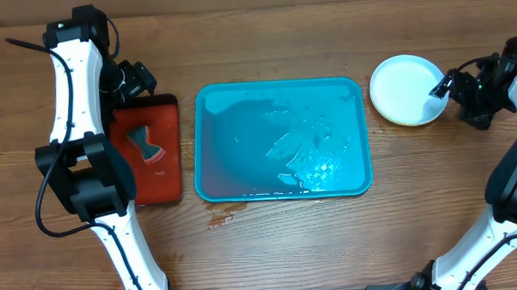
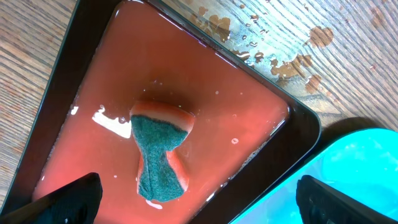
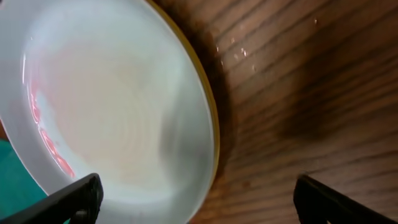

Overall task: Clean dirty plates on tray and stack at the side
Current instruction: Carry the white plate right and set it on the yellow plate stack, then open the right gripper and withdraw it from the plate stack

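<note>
Both hands gape, empty: right hand (image 3: 198, 186) at the rim of the plates (image 1: 405, 88), seemingly stacked right of the tray (image 1: 241, 154); left hand (image 2: 199, 185) above a sponge (image 2: 160, 155) left of it. The right wrist view shows pink smears.

Plates (image 1: 402, 86) sit stacked just beside the wet turquoise tray (image 1: 233, 168).

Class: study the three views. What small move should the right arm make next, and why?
Probably draw the right gripper away from the plate and clear of it. The blue tray holds no plates, only water. The plate rests on the table beside it, with another rim showing beneath. The jaws stand open at its edge, gripping nothing.
</note>
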Controlling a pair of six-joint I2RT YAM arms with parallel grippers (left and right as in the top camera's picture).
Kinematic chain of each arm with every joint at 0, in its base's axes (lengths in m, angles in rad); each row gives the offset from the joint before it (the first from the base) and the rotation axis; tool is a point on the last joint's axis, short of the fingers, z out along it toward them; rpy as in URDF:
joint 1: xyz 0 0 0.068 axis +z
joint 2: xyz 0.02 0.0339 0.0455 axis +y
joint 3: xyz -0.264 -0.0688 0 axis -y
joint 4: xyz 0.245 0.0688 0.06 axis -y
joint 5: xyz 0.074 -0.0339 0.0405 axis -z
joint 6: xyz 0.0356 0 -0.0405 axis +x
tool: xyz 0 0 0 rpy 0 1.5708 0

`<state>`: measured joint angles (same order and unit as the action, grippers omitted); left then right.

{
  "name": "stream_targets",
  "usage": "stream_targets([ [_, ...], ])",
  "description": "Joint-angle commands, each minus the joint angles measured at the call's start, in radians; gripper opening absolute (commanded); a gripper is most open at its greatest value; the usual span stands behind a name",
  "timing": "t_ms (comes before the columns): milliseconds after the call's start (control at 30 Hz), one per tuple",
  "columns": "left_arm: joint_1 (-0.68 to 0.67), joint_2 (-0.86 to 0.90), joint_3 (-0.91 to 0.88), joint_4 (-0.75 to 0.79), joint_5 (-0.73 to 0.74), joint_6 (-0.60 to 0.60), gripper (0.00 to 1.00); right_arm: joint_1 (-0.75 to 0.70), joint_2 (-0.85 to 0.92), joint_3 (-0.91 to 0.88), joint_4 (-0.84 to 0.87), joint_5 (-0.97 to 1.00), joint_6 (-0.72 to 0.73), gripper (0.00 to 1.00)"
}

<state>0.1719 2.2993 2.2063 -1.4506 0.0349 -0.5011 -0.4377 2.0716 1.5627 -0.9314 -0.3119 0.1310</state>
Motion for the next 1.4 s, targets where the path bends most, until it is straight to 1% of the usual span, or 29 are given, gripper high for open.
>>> stream_targets([
  [0, -0.002, -0.018, 0.007, 0.002, 0.01, 0.007, 1.0, -0.001, -0.058, -0.003, -0.024, -0.06, -0.008, 1.0],
  [100, -0.002, -0.018, 0.007, 0.002, 0.01, 0.007, 1.0, 0.004, -0.157, -0.003, -0.055, -0.113, -0.035, 1.0],
  [333, -0.002, -0.018, 0.007, 0.002, 0.01, 0.007, 1.0, 0.057, -0.401, -0.009, -0.169, -0.07, -0.066, 1.0],
  [400, -0.002, -0.018, 0.007, 0.002, 0.01, 0.007, 1.0, 0.09, -0.482, -0.037, -0.198, -0.071, -0.108, 1.0],
  [500, -0.002, -0.018, 0.007, 0.001, 0.01, 0.007, 1.0, 0.15, -0.62, -0.145, -0.199, -0.071, -0.129, 1.0],
  [633, -0.002, -0.018, 0.007, 0.001, 0.01, 0.007, 1.0, 0.257, -0.836, -0.353, -0.161, -0.097, -0.127, 1.0],
  [733, -0.002, -0.018, 0.007, 0.001, 0.01, 0.007, 1.0, 0.327, -0.975, -0.453, -0.159, -0.132, -0.128, 1.0],
  [900, -0.002, -0.018, 0.007, 0.001, 0.01, 0.007, 1.0, 0.362, -1.041, -0.475, -0.159, -0.138, -0.128, 1.0],
  [1367, -0.002, -0.018, 0.007, 0.002, 0.01, 0.007, 1.0, 0.362, -1.02, -0.475, -0.159, -0.135, -0.128, 1.0],
])
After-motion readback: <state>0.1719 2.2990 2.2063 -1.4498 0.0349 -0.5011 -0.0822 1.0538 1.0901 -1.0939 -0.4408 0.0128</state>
